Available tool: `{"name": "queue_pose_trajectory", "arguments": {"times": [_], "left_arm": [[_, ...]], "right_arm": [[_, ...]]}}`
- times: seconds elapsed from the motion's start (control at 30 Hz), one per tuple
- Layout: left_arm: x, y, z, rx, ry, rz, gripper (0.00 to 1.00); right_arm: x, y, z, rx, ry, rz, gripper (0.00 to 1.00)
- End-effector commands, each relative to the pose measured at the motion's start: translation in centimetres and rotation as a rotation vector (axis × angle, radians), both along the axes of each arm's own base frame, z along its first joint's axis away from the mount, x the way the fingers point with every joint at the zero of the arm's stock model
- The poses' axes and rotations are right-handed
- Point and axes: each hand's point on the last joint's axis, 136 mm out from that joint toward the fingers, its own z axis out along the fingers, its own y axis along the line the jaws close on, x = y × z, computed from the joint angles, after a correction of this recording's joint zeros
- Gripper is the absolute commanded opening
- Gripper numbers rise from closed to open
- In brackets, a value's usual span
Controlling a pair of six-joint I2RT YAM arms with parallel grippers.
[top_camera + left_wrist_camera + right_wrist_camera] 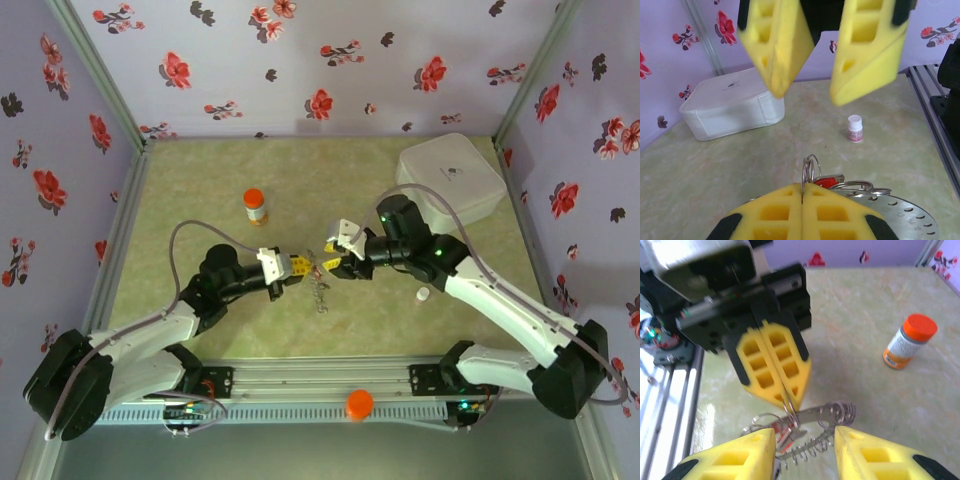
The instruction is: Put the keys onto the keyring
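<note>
Pale green tabletop [220, 340]: left gripper [801, 194] pinched a small silvery wire ring [810, 167], right gripper [804, 437] spread, red-tagged silvery key [827, 181] seemingly threaded.

Left arm [135, 350], right arm [500, 305] had black joints, white shells, grey cables; left gripper [303, 266], right gripper [326, 264] had yellow fingers [772, 365].

Shiny metal keyring [907, 216], matt tabletop [715, 175]

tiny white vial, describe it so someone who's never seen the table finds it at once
Start at the big white box in the far right corner. Come nearer to the right arm; the vial stands alone just beside its forearm. It is much smaller than the orange-capped bottle, and its cap is white.
</note>
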Motion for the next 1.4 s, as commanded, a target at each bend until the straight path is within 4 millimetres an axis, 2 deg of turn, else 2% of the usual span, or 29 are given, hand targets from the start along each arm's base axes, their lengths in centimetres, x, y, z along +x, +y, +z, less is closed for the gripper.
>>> {"name": "queue_pose_trajectory", "arguments": {"times": [0.0, 0.17, 0.3, 0.53, 0.7, 0.87, 1.0, 1.13, 1.37], "left_arm": [[-0.6, 0.0, 2.7, -0.095, -0.062, -0.020, 0.00], [-0.7, 0.0, 3.0, -0.115, -0.068, -0.029, 0.00], [-0.7, 0.0, 3.1, -0.116, -0.073, -0.029, 0.00], [-0.7, -0.1, 3.1, -0.118, -0.071, -0.031, 0.00], [-0.8, 0.0, 3.1, -0.117, -0.072, -0.032, 0.00], [-0.8, 0.0, 3.1, -0.118, -0.074, -0.033, 0.00], [-0.9, 0.0, 3.3, -0.123, -0.082, -0.037, 0.00], [-1.4, 0.0, 3.6, -0.131, -0.082, -0.060, 0.00], [-1.4, -0.2, 3.7, -0.136, -0.078, -0.071, 0.00]], "right_arm": [[-0.7, 0.5, 0.5, 0.066, 0.068, 0.016, 0.38], [-0.3, 0.4, 0.3, 0.079, 0.050, -0.009, 0.37], [0.0, 0.3, -0.9, 0.036, 0.077, -0.025, 0.34], [-0.1, 0.8, -1.7, 0.024, 0.146, -0.019, 0.25], [0.0, 1.0, -1.6, 0.030, 0.156, -0.020, 0.16], [0.5, 0.8, -1.7, 0.016, 0.149, -0.044, 0.01], [1.2, 0.3, -2.5, -0.036, 0.146, -0.081, 0.00], [1.8, 0.3, -4.2, -0.098, 0.183, -0.087, 0.00], [1.6, 1.0, -4.3, -0.089, 0.213, -0.055, 0.00]]}}
